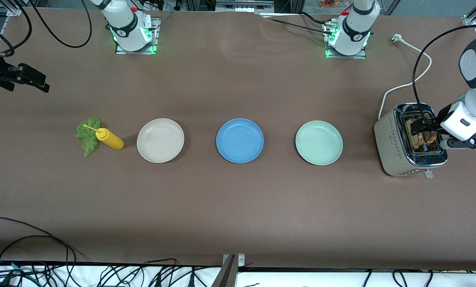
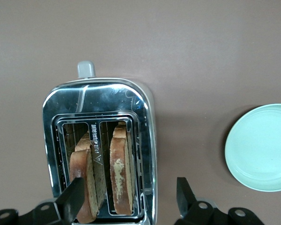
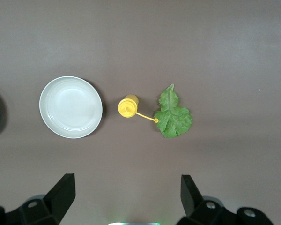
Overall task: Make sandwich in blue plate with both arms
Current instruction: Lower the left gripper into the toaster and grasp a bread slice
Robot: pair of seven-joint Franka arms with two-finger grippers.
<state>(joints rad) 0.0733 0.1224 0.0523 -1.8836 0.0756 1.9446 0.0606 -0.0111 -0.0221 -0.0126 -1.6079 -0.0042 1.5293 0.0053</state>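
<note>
1. Front view: the blue plate [image 1: 240, 140] sits bare mid-bench; the sandwich is unbuilt.
2. Left wrist view: left gripper [image 2: 131, 194], jaws spread, hangs over the toaster [image 2: 99, 150] holding both bread slices [image 2: 121, 168].
3. Right wrist view: right gripper [image 3: 126, 194], jaws apart, waits above the lettuce [image 3: 172, 115].

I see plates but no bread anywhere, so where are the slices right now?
Both bread slices stand upright in the slots of the toaster at the left arm's end of the table, beside the pale green plate, under the open left gripper.
</note>
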